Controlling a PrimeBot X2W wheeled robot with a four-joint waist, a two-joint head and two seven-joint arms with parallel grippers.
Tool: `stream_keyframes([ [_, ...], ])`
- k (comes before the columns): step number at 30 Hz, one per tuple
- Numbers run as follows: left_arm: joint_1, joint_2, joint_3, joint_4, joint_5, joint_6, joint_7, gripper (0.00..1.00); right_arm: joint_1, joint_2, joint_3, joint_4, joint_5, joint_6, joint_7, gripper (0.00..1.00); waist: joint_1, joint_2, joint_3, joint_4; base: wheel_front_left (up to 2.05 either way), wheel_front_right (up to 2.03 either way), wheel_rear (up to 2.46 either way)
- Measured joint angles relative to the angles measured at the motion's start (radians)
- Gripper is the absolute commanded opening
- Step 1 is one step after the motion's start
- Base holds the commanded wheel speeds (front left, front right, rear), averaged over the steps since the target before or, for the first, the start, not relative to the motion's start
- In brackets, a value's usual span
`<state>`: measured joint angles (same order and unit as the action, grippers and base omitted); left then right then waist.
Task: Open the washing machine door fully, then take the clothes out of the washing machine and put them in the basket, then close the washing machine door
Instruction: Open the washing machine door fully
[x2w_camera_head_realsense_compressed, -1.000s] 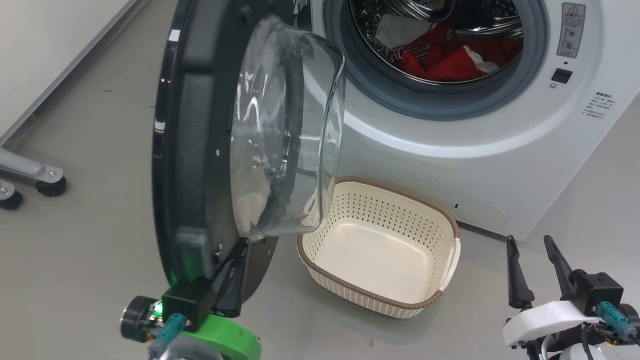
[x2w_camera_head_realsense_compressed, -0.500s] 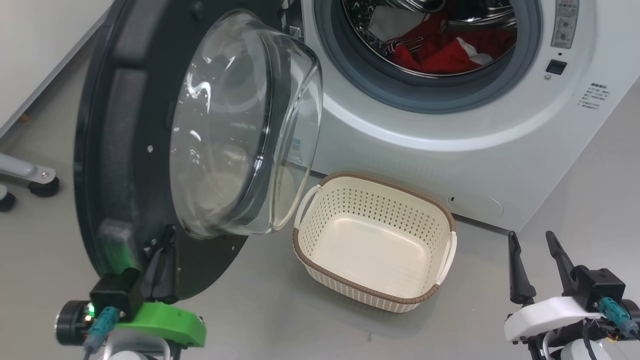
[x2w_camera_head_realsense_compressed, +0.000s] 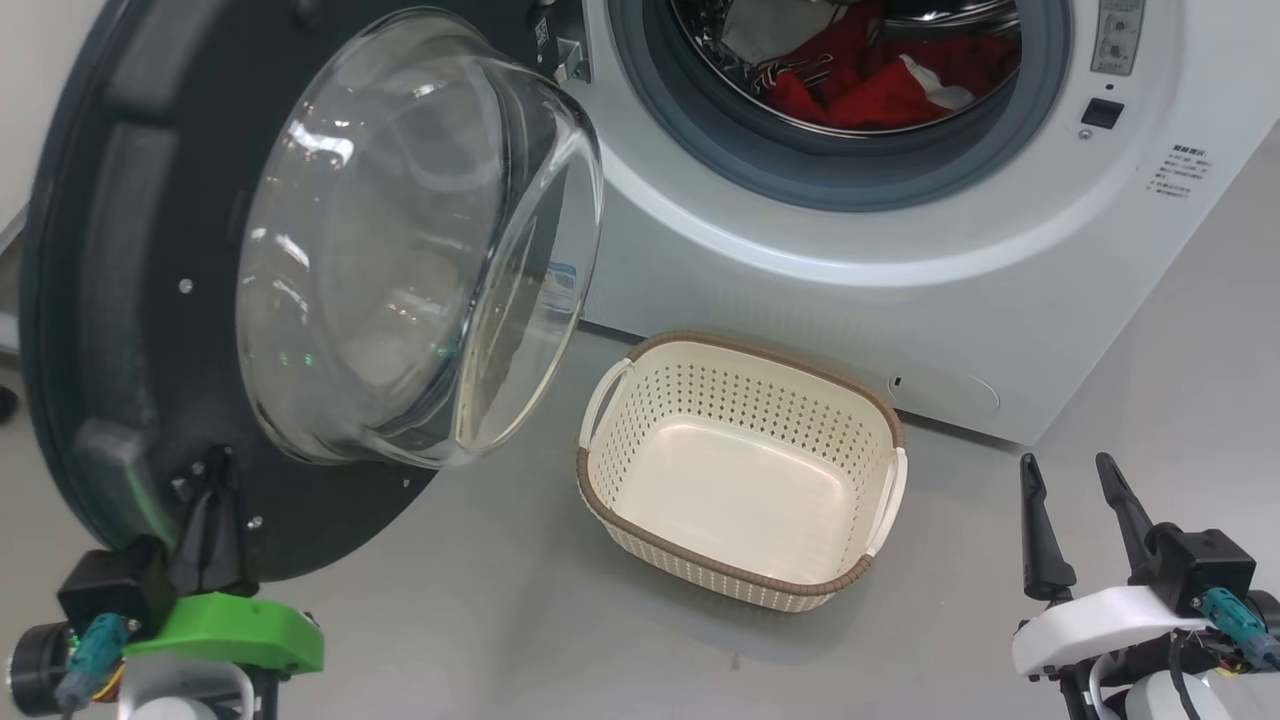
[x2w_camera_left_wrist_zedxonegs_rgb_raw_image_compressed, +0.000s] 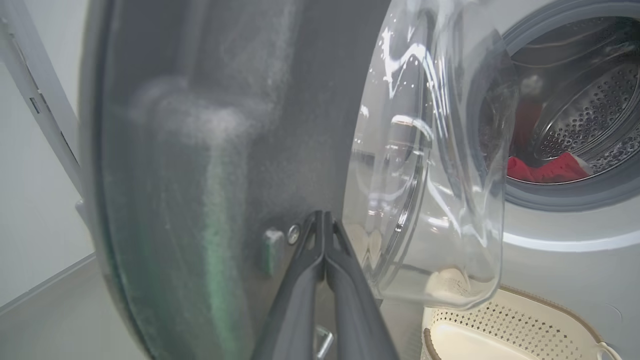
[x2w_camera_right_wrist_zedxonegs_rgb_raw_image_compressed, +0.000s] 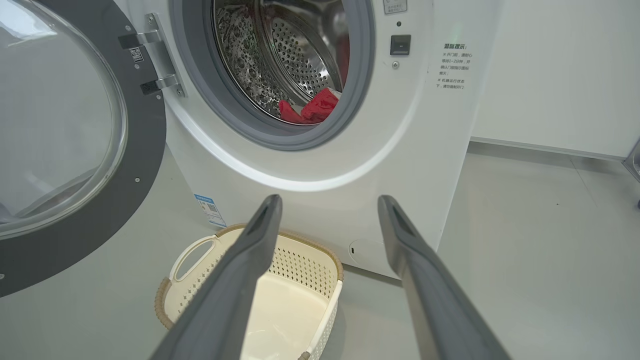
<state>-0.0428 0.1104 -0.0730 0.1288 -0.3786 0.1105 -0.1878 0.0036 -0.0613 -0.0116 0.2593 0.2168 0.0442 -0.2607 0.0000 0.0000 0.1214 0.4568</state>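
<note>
Pressing on the door's (x2w_camera_head_realsense_compressed: 110, 300) inner face near its lower edge, the left tool (x2w_camera_left_wrist_zedxonegs_rgb_raw_image_compressed: 322, 220) is closed on nothing, seemingly to push it wide. Red clothes (x2w_camera_head_realsense_compressed: 880, 85) lie inside the washing machine (x2w_camera_head_realsense_compressed: 800, 290). Below it, the basket (x2w_camera_head_realsense_compressed: 760, 400) sits empty on the floor. The right tool (x2w_camera_head_realsense_compressed: 1065, 465) hangs open nearby, free to reach in.

The washing machine door (x2w_camera_head_realsense_compressed: 120, 300) stands left, drum mouth (x2w_camera_head_realsense_compressed: 720, 150) open.

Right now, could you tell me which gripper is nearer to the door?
Left. The left gripper, shut, touches the door low down; the right gripper hangs open, beyond the basket.
</note>
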Motion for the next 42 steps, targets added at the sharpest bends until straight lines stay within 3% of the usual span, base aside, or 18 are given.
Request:
stream_keyframes([
  [26,-0.154,0.015,0.202,0.183,-0.026,0.008,-0.015,0.00,-0.057,-0.020,-0.011,-0.001,-0.018,0.016,0.000,1.00,0.0000,0.0000,0.075,-0.040,0.00,0.00,0.00],
  [42,-0.170,-0.018,0.198,0.217,-0.032,0.008,-0.044,0.00,-0.059,-0.018,-0.017,0.002,-0.018,0.025,0.000,1.00,0.0000,0.0000,0.069,-0.047,0.00,0.00,0.00],
])
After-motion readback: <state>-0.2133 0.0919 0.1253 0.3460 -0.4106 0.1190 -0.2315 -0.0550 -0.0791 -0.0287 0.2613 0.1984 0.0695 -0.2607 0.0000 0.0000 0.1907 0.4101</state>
